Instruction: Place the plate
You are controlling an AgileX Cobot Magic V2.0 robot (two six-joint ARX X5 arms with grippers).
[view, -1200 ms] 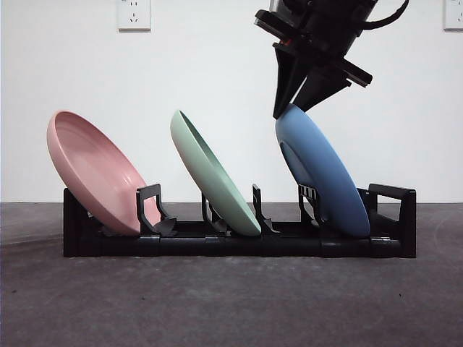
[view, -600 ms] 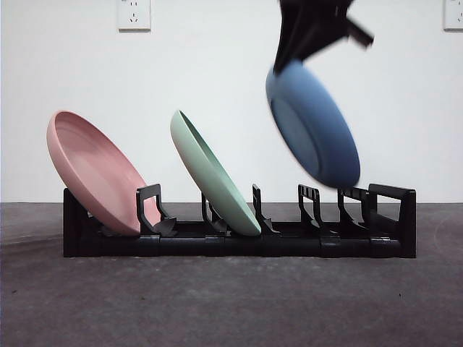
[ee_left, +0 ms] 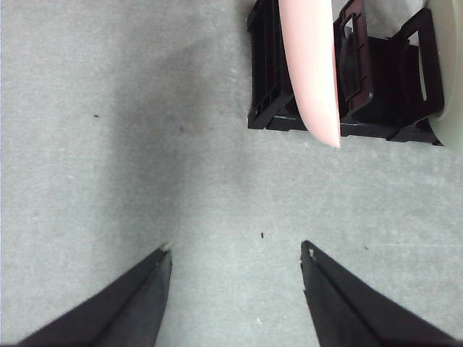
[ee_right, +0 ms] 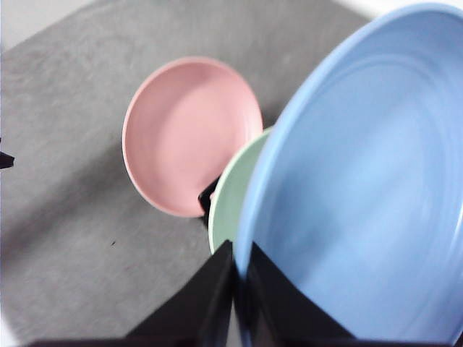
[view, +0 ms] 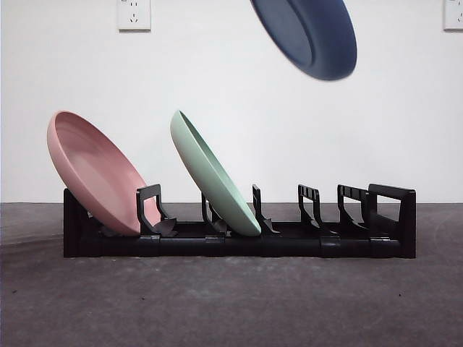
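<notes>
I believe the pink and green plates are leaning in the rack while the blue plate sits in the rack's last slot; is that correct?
Not quite. The pink plate and green plate do lean in the rack, but the blue plate is not in a slot. The front view shows it high above the rack, and the right wrist view shows the right gripper shut on its rim.

From the front I see only the lower part of the blue plate; the top edge cuts off the rest, and whatever holds it. It looks motion-blurred. In my right wrist view the plate overruns the frame and hides most of the green plate and nearly all the rack.
</notes>
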